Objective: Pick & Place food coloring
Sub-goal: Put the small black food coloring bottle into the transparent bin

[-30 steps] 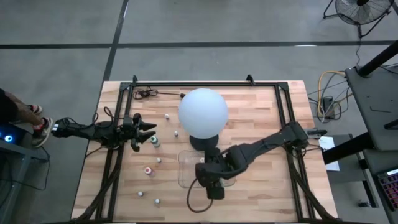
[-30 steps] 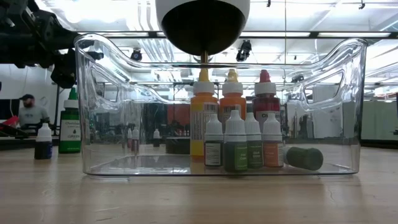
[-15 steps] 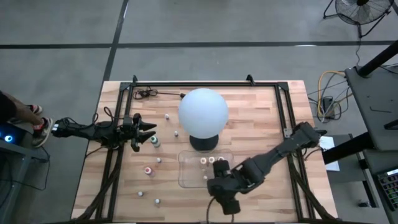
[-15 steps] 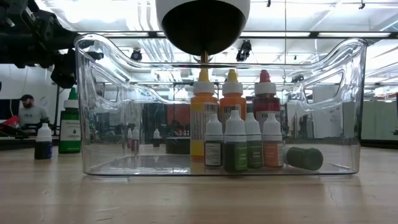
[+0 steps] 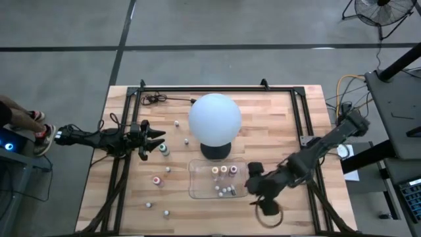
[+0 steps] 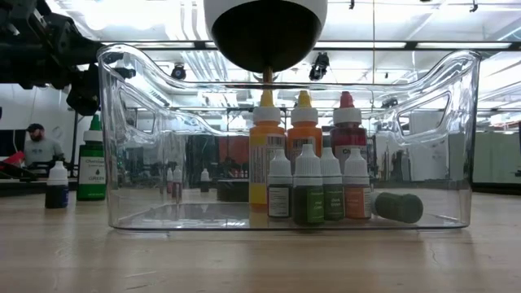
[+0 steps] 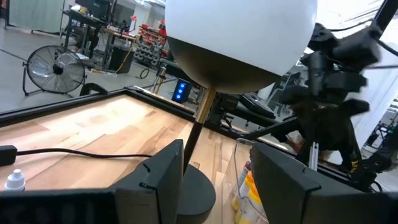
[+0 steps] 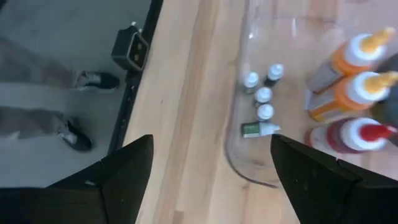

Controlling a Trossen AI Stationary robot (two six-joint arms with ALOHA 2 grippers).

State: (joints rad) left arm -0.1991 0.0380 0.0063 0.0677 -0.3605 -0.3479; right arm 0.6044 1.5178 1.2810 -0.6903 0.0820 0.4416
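Observation:
The food coloring bottles are split. Several stand in the clear tray (image 5: 197, 179): three tall ones (image 6: 304, 142) in orange and red behind, small ones (image 6: 308, 193) in front, and a green one (image 6: 399, 206) on its side. Others stand loose on the table's left half, among them a teal one (image 5: 163, 149) and a pink one (image 5: 156, 180). My right gripper (image 5: 251, 187) hangs open just right of the tray, slanting down, with nothing between its fingers (image 8: 127, 168). My left gripper (image 5: 156, 138) waits open at the left edge, level.
A white globe lamp (image 5: 214, 118) on a dark round base stands just behind the tray. A black frame (image 5: 217, 87) runs around the table. A cable (image 5: 158, 99) lies at the far left. A person's shoes (image 8: 78, 134) show on the floor beyond the table edge.
My right gripper has swung from above the tray's near part toward the table's right edge and now hangs clear of the tray, uncovering the bottles inside. The bottles and tray have stayed put.

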